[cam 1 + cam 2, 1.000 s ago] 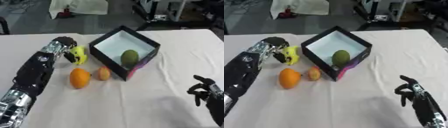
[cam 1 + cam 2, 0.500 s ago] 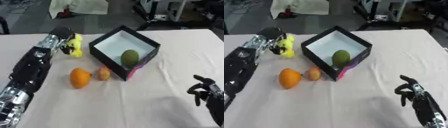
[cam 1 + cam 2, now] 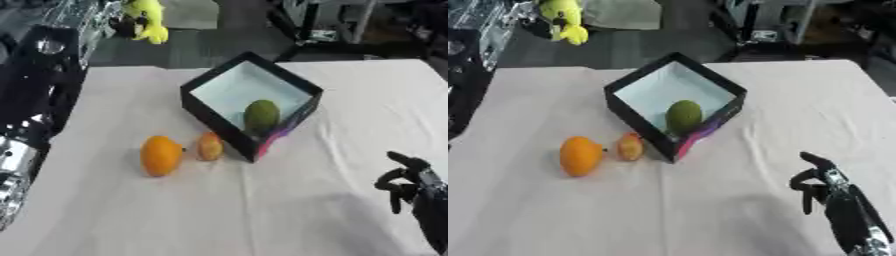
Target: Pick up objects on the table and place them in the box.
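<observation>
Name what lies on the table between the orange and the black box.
A small reddish-orange fruit lies between the orange and the box, close beside the box's near wall. Both eye views show it.

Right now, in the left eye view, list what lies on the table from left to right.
Orange fruit → small reddish-orange fruit → black box with a green fruit inside.
</observation>
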